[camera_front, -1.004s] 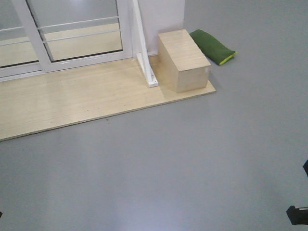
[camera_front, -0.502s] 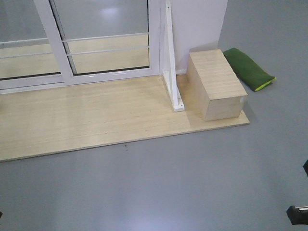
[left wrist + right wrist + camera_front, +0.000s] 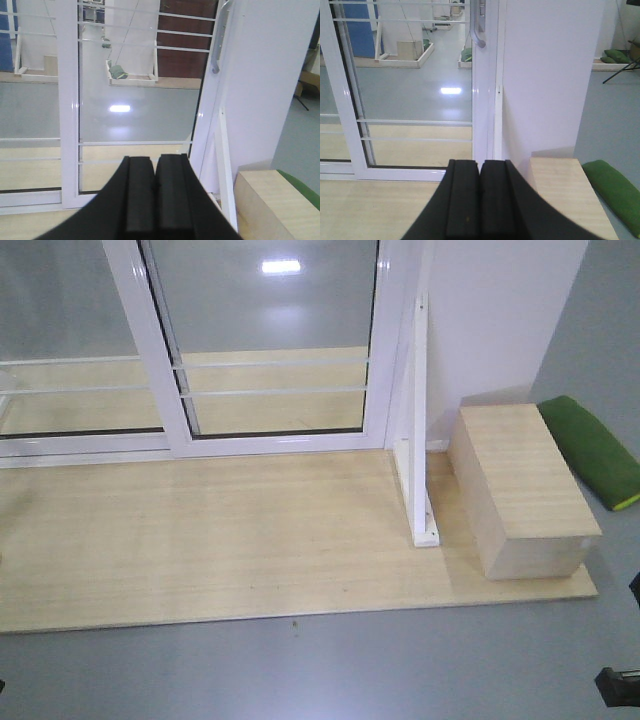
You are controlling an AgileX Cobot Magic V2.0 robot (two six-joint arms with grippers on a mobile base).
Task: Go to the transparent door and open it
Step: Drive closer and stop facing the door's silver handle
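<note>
Looking down in the front view, I see a grey floor (image 3: 300, 670) across the bottom. A pale wooden platform (image 3: 200, 530) lies on it and fills the middle of the frame. At the upper left stands a barred glass panel (image 3: 60, 340). Just to its right is the transparent door (image 3: 275, 340), its white frame running along the platform's far edge, with two thin white bars crossing the glass low down. Right of the door a bare white post frame (image 3: 420, 420) stands on the platform, with a white wall (image 3: 490, 310) behind it. A wooden box (image 3: 525, 490) sits on the platform's right end, and a green cushion (image 3: 595, 450) lies on the floor near it, at the right edge.

My left gripper (image 3: 154, 165) has its two black pads pressed flat together with nothing between them, and my right gripper (image 3: 480, 167) is the same. Both point toward the door, whose curved grey handle (image 3: 477, 25) shows on the right stile near the top of each wrist view.

The front view cuts the door off not far above the bars, so the handle is out of sight there. The right edge crops the cushion. A dark part (image 3: 620, 685) in the lower right corner is too cut off to name. Beyond the glass the room is blurred: white frames, and a bright light reflected on a glossy floor.
</note>
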